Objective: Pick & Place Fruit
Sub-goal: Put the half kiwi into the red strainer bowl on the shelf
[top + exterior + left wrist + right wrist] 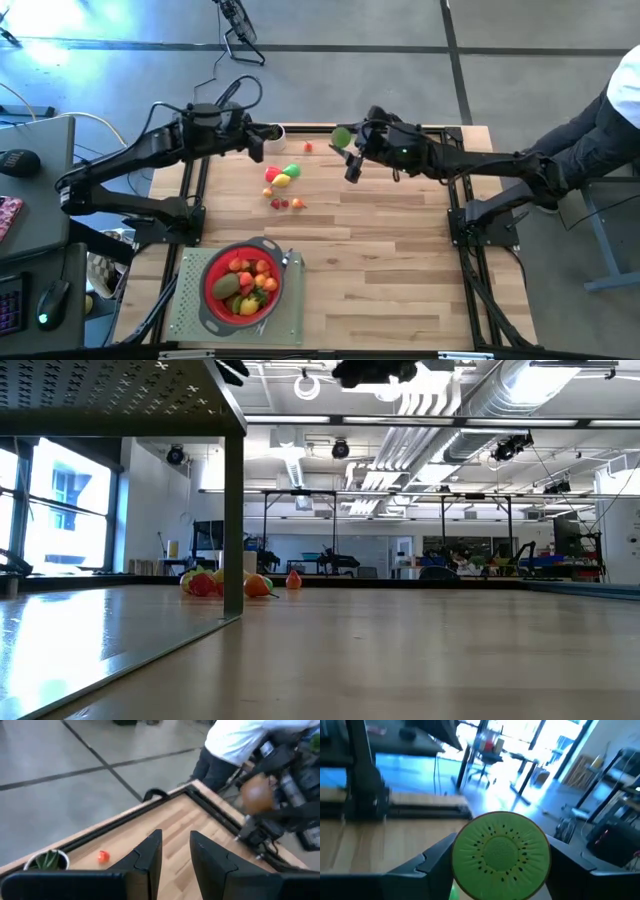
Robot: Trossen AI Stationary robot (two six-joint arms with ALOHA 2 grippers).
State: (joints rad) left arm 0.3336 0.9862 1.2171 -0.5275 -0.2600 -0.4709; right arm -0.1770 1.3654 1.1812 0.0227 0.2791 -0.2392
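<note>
Right wrist view: kiwi half [500,854], green, seeded face.

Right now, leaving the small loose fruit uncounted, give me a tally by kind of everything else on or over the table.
Red strainer: 1
Green mat: 1
Plant pot: 1
Kiwi half in the right fingers: 1
Total: 4

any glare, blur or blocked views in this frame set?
High view: bluish glare on the floor behind the wooden table, tabletop evenly lit. Low view: a dark perforated panel blocks the upper left. Left wrist view: motion-blurred. Right wrist view: the green kiwi half between the right gripper fingers hides the middle; bright windows wash out the background.
</note>
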